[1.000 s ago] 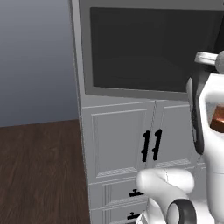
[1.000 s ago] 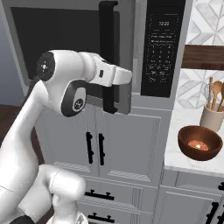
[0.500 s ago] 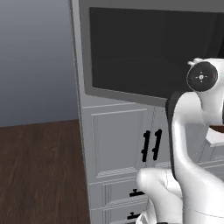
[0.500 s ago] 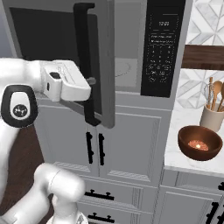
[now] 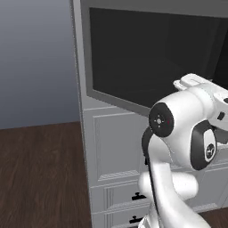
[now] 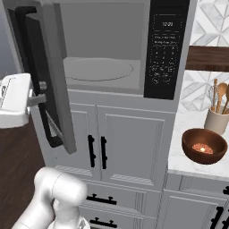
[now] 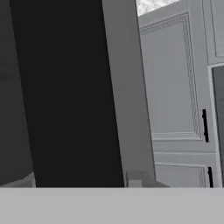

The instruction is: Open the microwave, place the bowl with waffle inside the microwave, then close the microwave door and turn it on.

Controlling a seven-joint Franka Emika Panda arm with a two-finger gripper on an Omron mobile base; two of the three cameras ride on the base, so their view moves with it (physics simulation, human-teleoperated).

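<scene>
The microwave [image 6: 107,49] stands open, its grey cavity and round turntable [image 6: 96,69] bare, the black control strip [image 6: 164,49] to the right. The microwave door [image 6: 56,89] is swung far out to the left and seen almost edge-on; its dark window [image 5: 147,53] faces the left base view. My gripper [image 6: 39,99] is at the door's outer edge, shut on the long black bar handle [image 6: 35,67]. Close up in the hand view, the handle [image 7: 65,96] runs beside the grey door frame [image 7: 127,96]. The brown bowl [image 6: 204,145] with the waffle sits on the counter at the right.
A jar of wooden utensils [image 6: 218,118] stands behind the bowl on the white counter [image 6: 181,154]. Grey cupboards with black handles [image 6: 96,152] and drawers [image 6: 100,199] lie below the microwave. Dark wooden floor [image 5: 35,178] stretches to the left.
The door has swung from partly open to wide open. My gripper went left and outward with the handle, and the arm followed.
</scene>
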